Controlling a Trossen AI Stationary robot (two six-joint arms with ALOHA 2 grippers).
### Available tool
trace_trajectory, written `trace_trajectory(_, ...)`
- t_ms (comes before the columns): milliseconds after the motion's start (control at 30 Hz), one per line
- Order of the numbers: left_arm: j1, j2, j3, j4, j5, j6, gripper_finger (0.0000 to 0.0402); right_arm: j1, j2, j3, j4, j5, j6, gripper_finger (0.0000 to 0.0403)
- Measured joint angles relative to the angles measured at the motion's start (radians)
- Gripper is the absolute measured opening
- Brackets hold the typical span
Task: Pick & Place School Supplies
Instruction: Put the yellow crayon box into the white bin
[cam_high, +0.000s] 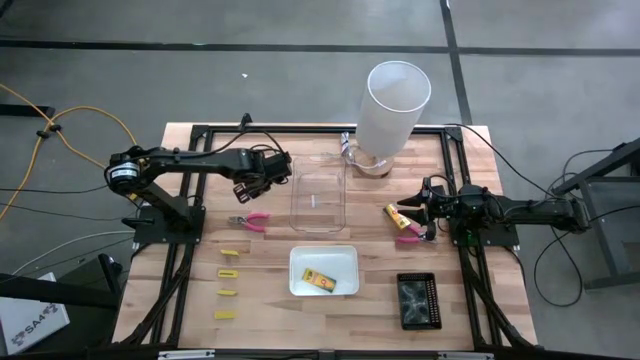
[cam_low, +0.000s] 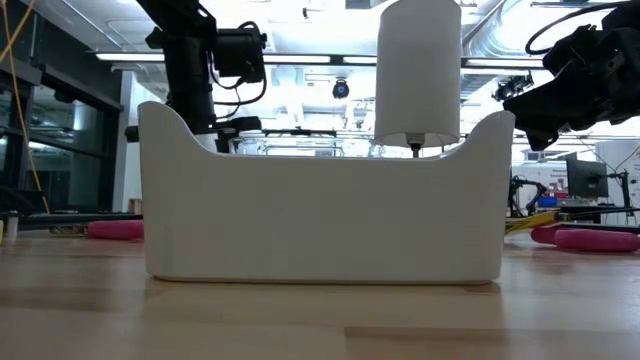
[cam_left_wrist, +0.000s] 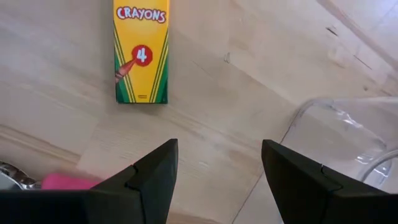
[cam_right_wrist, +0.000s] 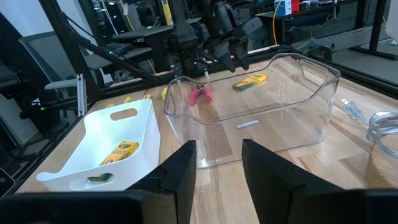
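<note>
Left gripper hung above the table's far-left part, its two dark fingers spread wide with nothing between them, just beside the left wall of the clear tray. What the next move seemed to hinge on lay ahead of it: a crayon packet, flat on the bare wood, its long axis running along the line of the gripper's reach, but the spread fingers both stood to the right of that axis and would straddle its narrow width if the arm went left, forward and down. A curved corner of the clear tray showed close beside the wrist, apart from the packet. Pink-handled pliers lay nearer the front edge, below the left gripper in the high view, and four small yellow blocks sat in a column farther forward. The left arm stretched from its base at the table's left edge, elbow out, wrist tipped downward. The right gripper waited on the other side of the clear tray, its fingers parted around nothing, with a second packet and another pink tool just beside it. One more packet already lay in the white tray. By this layout the left arm was the nearer one to the first packet.
</note>
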Motion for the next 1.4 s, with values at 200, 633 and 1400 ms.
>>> trace_trajectory(200, 0.000, 0.000, 0.000, 0.003, -0.027, -0.077, 0.0224, 0.000, 0.000, 0.000, 0.000, 0.000, 0.000, 0.0121)
trace_trajectory(633, 0.010, 0.000, 0.000, 0.006, -0.045, -0.054, 0.0224, 0.000, 0.000, 0.000, 0.000, 0.000, 0.000, 0.0121)
trace_trajectory(1400, 0.153, 0.127, 0.001, -0.044, 0.120, -0.014, 0.0224, 0.000, 0.000, 0.000, 0.000, 0.000, 0.000, 0.0121)
